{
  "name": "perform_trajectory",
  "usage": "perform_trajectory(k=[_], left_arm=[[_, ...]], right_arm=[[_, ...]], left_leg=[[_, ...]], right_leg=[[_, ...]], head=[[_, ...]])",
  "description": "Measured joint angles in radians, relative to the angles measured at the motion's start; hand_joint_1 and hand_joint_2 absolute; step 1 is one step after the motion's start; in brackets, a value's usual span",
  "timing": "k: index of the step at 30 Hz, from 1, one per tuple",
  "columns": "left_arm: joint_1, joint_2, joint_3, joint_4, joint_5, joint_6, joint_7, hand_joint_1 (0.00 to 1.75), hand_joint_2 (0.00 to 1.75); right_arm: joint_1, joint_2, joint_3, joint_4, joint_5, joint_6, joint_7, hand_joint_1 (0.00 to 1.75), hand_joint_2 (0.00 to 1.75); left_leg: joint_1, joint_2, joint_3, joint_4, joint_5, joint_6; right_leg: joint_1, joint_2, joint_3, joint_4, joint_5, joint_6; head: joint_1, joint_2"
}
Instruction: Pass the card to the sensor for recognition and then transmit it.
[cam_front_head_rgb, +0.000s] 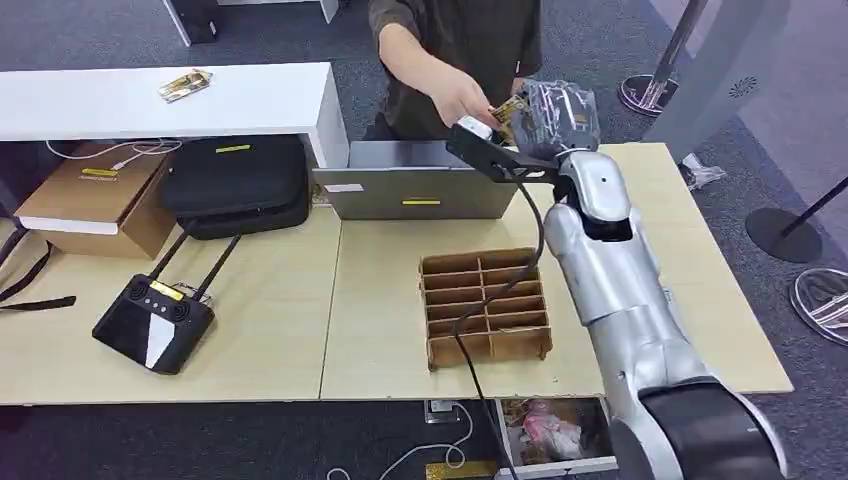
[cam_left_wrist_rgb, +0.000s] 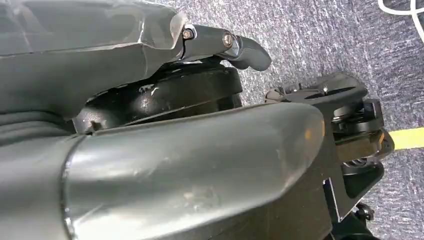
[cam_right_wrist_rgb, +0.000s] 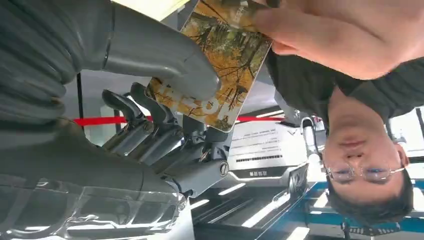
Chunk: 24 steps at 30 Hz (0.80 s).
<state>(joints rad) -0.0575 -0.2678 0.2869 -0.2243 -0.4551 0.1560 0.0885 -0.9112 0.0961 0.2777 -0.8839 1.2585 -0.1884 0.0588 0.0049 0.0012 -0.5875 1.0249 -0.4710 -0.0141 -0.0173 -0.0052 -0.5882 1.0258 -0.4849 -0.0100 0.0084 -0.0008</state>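
My right hand (cam_front_head_rgb: 556, 114) is raised over the far edge of the table, in front of a person. It holds a card (cam_front_head_rgb: 508, 108) printed with autumn leaves. In the right wrist view my thumb (cam_right_wrist_rgb: 165, 57) presses on the card (cam_right_wrist_rgb: 225, 65) with the darker fingers behind it. The person's hand (cam_front_head_rgb: 462, 100) grips the card's other end (cam_right_wrist_rgb: 340, 35). My left hand (cam_left_wrist_rgb: 150, 150) hangs over grey carpet with nothing in it, thumb and a finger (cam_left_wrist_rgb: 242, 49) apart.
A grey laptop (cam_front_head_rgb: 420, 185) with a yellow label lies on the wooden table (cam_front_head_rgb: 380, 340) just below the card. Nearer stands a wooden divider box (cam_front_head_rgb: 486, 305). To the left lie a black controller (cam_front_head_rgb: 153, 320), a black case (cam_front_head_rgb: 235, 180) and a cardboard box (cam_front_head_rgb: 95, 195).
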Motion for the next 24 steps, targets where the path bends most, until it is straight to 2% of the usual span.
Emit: perform_trajectory(k=[13, 16, 19, 24], left_arm=[[0.000, 0.000, -0.003, 0.000, 0.000, 0.000, 0.002, 0.00, 0.00], [0.000, 0.000, -0.008, 0.000, 0.004, 0.000, 0.004, 0.00, 0.00], [-0.001, 0.002, -0.010, 0.000, 0.010, -0.002, 0.015, 0.00, 0.00], [-0.001, 0.002, -0.010, 0.000, 0.010, -0.002, 0.015, 0.00, 0.00]], right_arm=[[0.000, -0.008, 0.000, -0.002, 0.003, 0.000, 0.013, 1.75, 1.75], [0.001, -0.008, -0.001, -0.006, -0.051, 0.001, 0.011, 1.75, 1.75], [0.007, -0.008, -0.035, -0.023, -0.227, 0.052, -0.009, 1.75, 1.75], [0.008, -0.008, -0.035, -0.023, -0.227, 0.052, -0.009, 1.75, 1.75]], left_leg=[[0.000, 0.000, 0.000, 0.000, 0.000, 0.000], [0.000, 0.000, 0.000, 0.000, 0.000, 0.000], [0.000, 0.000, 0.000, 0.000, 0.000, 0.000], [0.000, 0.000, 0.000, 0.000, 0.000, 0.000]], right_leg=[[0.000, 0.000, 0.000, 0.000, 0.000, 0.000], [0.000, 0.000, 0.000, 0.000, 0.000, 0.000], [0.000, -0.001, 0.000, 0.000, 0.000, 0.000], [0.000, -0.001, 0.000, 0.000, 0.000, 0.000]], head=[[0.000, 0.000], [0.000, 0.000], [0.000, 0.000], [0.000, 0.000]])
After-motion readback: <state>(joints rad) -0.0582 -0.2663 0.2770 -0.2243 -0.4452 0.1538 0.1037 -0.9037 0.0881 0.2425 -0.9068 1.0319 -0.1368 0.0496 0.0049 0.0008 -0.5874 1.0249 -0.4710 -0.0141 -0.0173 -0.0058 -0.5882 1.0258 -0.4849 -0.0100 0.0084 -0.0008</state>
